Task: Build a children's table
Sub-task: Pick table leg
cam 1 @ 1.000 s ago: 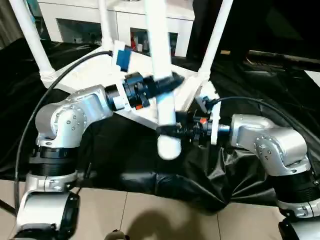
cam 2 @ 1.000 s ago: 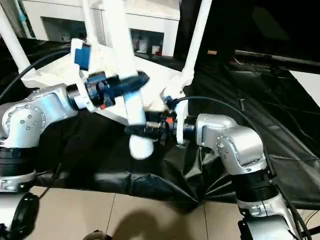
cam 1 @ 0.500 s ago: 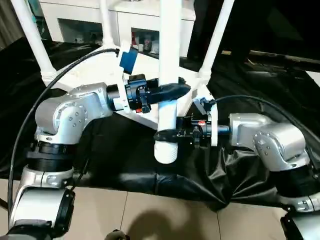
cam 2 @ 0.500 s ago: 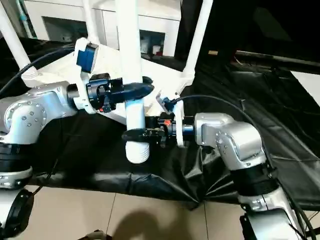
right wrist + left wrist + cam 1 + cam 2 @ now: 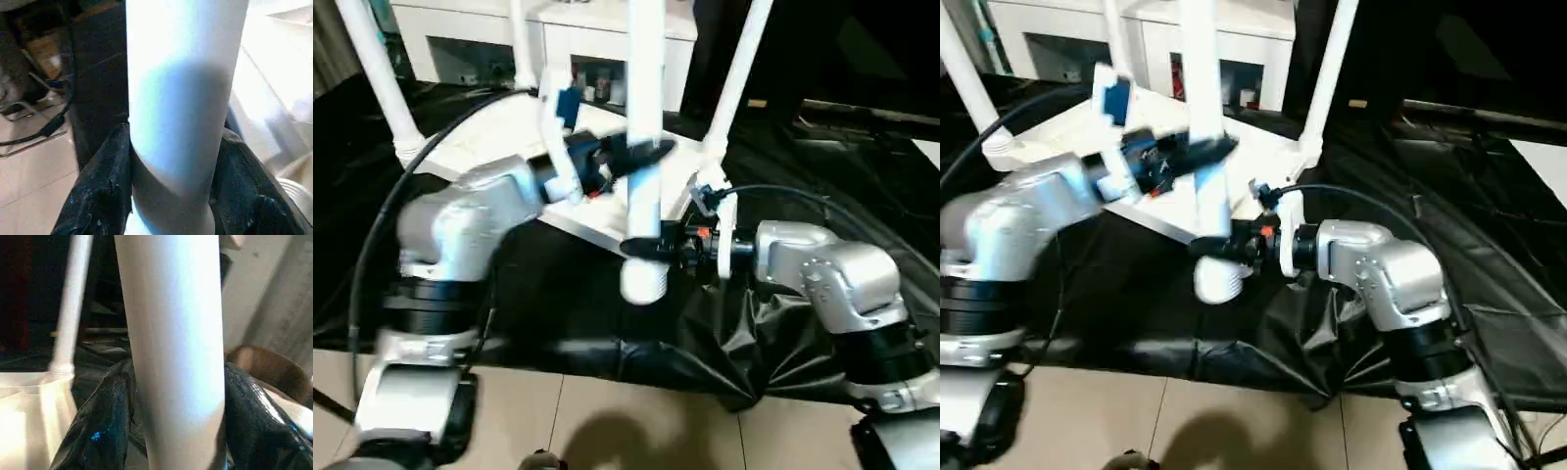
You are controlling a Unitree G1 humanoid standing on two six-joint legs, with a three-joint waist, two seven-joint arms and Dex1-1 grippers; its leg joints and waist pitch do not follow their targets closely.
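Note:
The children's table lies upside down: its white tabletop (image 5: 499,137) rests on the black sheet with three white legs (image 5: 736,73) standing in corner sockets. A fourth white leg (image 5: 644,196) stands upright at the tabletop's near edge, its thick end (image 5: 644,282) hanging over the sheet. My left gripper (image 5: 641,155) clasps this leg higher up, black fingers (image 5: 98,431) lying against both sides. My right gripper (image 5: 641,245) is shut on the same leg just above the thick end, its fingers (image 5: 100,196) pressed to either side.
A white cabinet with glass doors (image 5: 460,44) stands behind the table. The black sheet (image 5: 636,352) hangs crumpled over the near edge above a tiled floor (image 5: 607,421). Black cables (image 5: 372,245) loop from both wrists.
The loose leg has gone from tilted to upright. My right gripper has closed in on its lower part. My left gripper has shifted farther back.

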